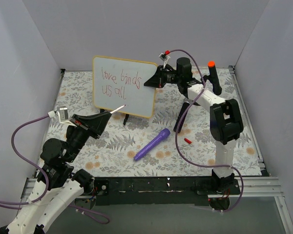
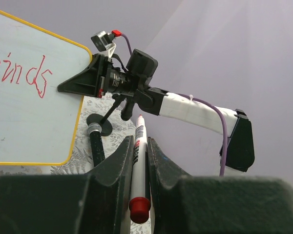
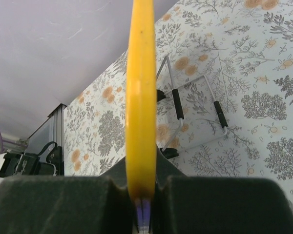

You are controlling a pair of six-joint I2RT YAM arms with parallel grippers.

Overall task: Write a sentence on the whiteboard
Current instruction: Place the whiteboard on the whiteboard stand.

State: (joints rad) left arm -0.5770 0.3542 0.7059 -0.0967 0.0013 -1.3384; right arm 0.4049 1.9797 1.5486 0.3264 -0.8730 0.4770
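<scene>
With the left gripper (image 1: 103,117) clamped on the marker (image 2: 139,139) and the right gripper (image 3: 141,187) pinched tight on the yellow frame of the whiteboard (image 1: 132,97), keep both grips firm. Hold the board standing at the back of the floral table (image 1: 112,152), braced at its right edge. Read the sentence (image 1: 118,82), "love binds us all", in red across the upper left. Bring the tip lightly to the bare lower area; cannot tell whether touching yet. Press gently to avoid tipping the board. Steer clear of the purple pen (image 1: 153,144) and red cap (image 1: 188,140) lying in front.
</scene>
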